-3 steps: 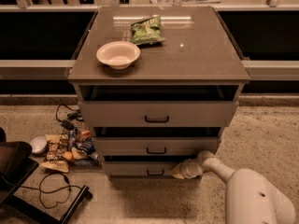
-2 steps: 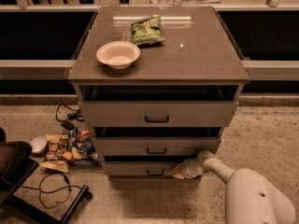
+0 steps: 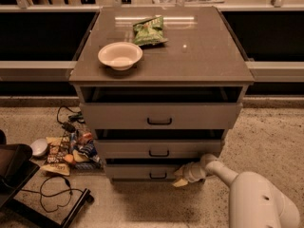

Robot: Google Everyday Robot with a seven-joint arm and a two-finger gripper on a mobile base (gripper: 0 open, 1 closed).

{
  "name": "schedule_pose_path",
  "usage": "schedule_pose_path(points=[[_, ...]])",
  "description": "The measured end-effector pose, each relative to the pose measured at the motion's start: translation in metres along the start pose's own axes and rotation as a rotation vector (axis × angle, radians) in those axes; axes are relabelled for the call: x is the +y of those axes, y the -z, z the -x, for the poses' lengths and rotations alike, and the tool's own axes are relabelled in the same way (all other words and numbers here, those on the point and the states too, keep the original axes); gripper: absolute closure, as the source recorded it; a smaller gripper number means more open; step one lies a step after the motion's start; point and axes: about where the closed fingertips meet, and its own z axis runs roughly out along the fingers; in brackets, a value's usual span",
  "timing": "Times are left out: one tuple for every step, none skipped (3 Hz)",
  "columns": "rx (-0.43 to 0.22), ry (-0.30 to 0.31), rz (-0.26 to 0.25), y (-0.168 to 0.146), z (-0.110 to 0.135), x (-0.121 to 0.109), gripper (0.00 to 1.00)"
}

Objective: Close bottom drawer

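Only the claw moved, opening wider | bottom drawer (image 3: pixel 142 172) faces camera, long axis left-right | claw (image 3: pixel 183 178) at right end, grip unclear

Floor (image 3: pixel 142 205) in front of the bottom drawer (image 3: pixel 137 173) is bare, so there's room to come in from the front. The gripper (image 3: pixel 182 178) is by the drawer front, R of its handle, w/ the white arm (image 3: pixel 221 169) filling the R side. On the L, a pile of snack packs (image 3: pixel 71 151) sits just beside the drawers, w/ a black cable (image 3: pixel 54 194) further out. The middle drawer (image 3: pixel 190 148) is close above. The bench (image 3: pixel 209 56) is bare on its R half; bowl (image 3: pixel 120 56) & green bag (image 3: pixel 148 31) take the L & back.
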Motion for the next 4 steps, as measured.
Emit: schedule_pose_path(points=[[0.000,0.000,0.000,0.002,-0.002,0.003,0.62],[0.000,0.000,0.000,0.002,-0.002,0.003,0.85],[0.050,0.006,0.011,0.012,-0.011,0.019,1.00],[0.204,0.018,-0.073,0.085,-0.036,0.002,1.00]])
